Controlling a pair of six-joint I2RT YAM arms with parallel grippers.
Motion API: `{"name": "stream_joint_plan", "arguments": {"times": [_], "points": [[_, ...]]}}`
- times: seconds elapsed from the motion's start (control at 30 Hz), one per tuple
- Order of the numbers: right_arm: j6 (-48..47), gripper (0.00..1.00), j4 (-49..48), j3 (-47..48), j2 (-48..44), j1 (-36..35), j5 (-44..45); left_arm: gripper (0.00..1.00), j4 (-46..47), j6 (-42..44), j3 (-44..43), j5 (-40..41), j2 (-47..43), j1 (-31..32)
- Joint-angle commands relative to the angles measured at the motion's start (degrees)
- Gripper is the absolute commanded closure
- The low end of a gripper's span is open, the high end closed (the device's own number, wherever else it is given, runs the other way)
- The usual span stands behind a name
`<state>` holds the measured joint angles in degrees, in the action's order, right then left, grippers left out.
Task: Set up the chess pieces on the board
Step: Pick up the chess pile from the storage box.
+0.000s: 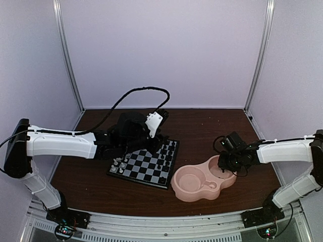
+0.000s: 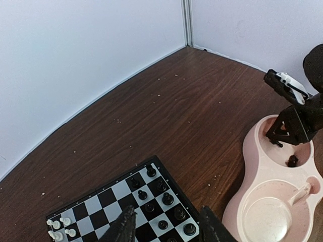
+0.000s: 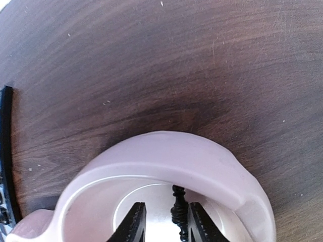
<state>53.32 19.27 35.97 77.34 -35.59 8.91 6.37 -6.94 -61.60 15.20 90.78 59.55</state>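
The board [image 1: 143,170] lies left of centre, with white chess pieces [image 1: 118,165] at its near-left end and black chess pieces [image 1: 164,151] at its far-right end. My left gripper [image 1: 154,137] hovers open above the black end; in the left wrist view its fingertips [image 2: 124,226] straddle black pieces [image 2: 166,198] without touching any. My right gripper [image 1: 225,165] reaches into the right bowl of the pink dish [image 1: 194,194]. Its jaws [image 3: 165,224] stand apart. A black piece [image 3: 177,209] lies against the right finger [image 3: 200,222], with a gap to the left finger.
The pink double-bowl dish [image 2: 242,201] sits right of the board. Its far bowl holds a black piece [image 2: 291,161] below the right gripper [image 2: 288,132]; its near bowl is empty. White walls close in the brown table.
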Motion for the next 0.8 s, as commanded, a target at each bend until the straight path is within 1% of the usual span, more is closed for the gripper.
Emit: {"name": "stream_joint_plan", "arguments": {"times": [0.0, 0.23, 0.3, 0.4, 0.5, 0.57, 0.77], "points": [[-2.6, 0.68, 0.5, 1.2, 3.7, 0.3, -0.5, 0.57, 2.8, 0.4, -0.3, -0.7, 0.3, -0.5], [-5.5, 0.66, 4.1, 3.5, 6.5, 0.3, 0.5, 0.56, 2.8, 0.5, -0.2, -0.3, 0.2, -0.5], [-5.4, 0.69, 3.5, 3.1, 6.8, 0.4, 0.1, 0.56, 2.9, 0.5, -0.2, -0.3, 0.3, -0.5], [-5.3, 0.76, 2.8, 2.7, 7.1, 0.4, -0.6, 0.56, 2.9, 0.5, -0.2, -0.5, 0.4, -0.5], [-5.6, 0.89, 2.9, 2.7, 6.5, 0.4, -1.0, 0.56, 2.9, 0.5, -0.2, -0.5, 0.3, -0.5], [-6.0, 0.91, 2.8, 2.5, 5.7, 0.4, -1.1, 0.56, 2.7, 0.4, -0.2, -0.5, 0.3, -0.5], [-9.7, 0.90, 2.5, 2.0, 2.5, 0.3, -0.9, 0.56, 2.7, 0.4, -0.2, -0.6, 0.2, -0.6]]}}
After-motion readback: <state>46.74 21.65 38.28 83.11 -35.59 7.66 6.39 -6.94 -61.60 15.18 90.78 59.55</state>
